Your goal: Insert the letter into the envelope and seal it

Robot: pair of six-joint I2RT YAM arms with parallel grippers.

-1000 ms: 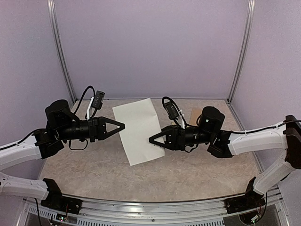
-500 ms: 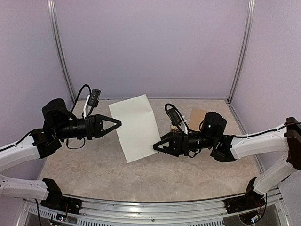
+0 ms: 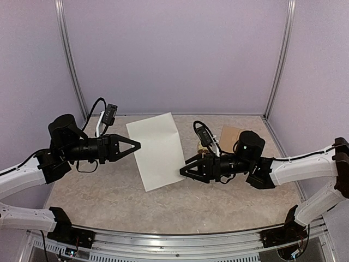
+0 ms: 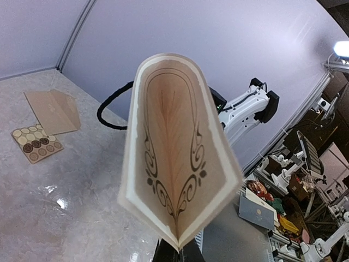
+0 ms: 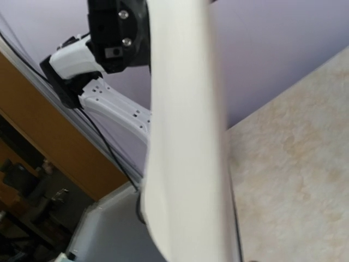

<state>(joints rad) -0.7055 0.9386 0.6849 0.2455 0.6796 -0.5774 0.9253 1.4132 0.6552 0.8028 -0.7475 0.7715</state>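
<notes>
The letter [image 3: 158,150] hangs above the table, folded along its middle, plain white side toward the top camera. In the left wrist view the letter [image 4: 174,158] spreads as a V, showing its dark ornamental border. My left gripper [image 3: 136,145] is shut on its left edge at the fold; the left gripper [image 4: 177,252] fingertips pinch the fold at the bottom of that view. My right gripper [image 3: 184,169] stands open at the sheet's lower right corner. The letter [image 5: 185,164] runs down the middle of the right wrist view and hides those fingers. The brown envelope [image 3: 230,134] lies flat, far right.
A small sticker card [image 4: 36,144] lies beside the envelope [image 4: 52,109] on the marble table [image 3: 109,196]. Lilac walls close in the back and sides. The right arm's cable [image 3: 203,131] loops over the card area.
My right gripper has opened and released the letter's right edge, sliding a little right and toward the near edge. The left gripper, still holding the sheet, shifted slightly left.
</notes>
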